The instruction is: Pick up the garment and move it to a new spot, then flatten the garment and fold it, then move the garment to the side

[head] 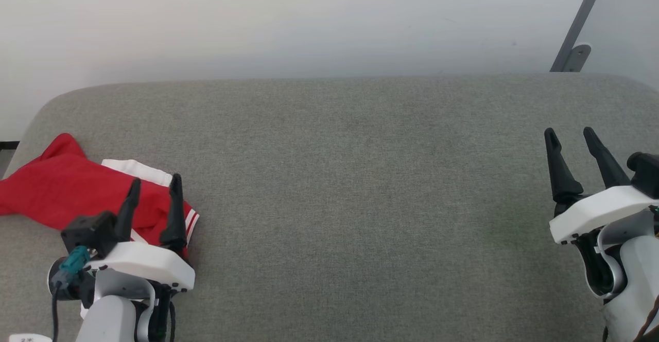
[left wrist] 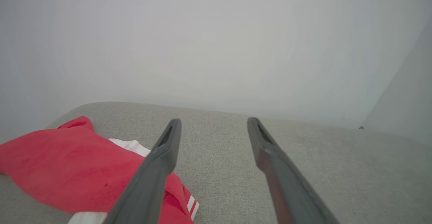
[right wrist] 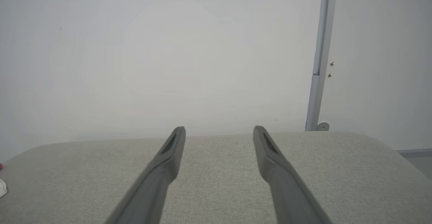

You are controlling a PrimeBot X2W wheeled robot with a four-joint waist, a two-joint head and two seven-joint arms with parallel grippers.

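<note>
The garment (head: 56,192) is one red shirt with a white panel and striped trim, lying crumpled on the grey cloth-covered tabletop (head: 334,177).

In the head view, it sits under and out to the left of my left pincer (head: 156,180). The striped hem is right by the fingers, and the red bulk trails away to the pincer's left. Its long axis runs roughly crosswise to the way the fingers point. My right pincer (head: 569,132) is well apart, with bare tabletop between it and the shirt, so I judge the left arm the nearer one for the pick. I count two pincers, each with two dark fingers, both spread and holding nothing.

In the left wrist view, the garment (left wrist: 67,170) lies to the left of and below the left pincer (left wrist: 213,121). The left finger crosses over its red edge, while the right finger has only grey cloth under it. The jaws stand wide and empty.

In the right wrist view, the right pincer (right wrist: 219,129) is released too, with bare tabletop ahead of it. Tiny pink and white specks sit at the far left edge, too small for me to identify.
</note>
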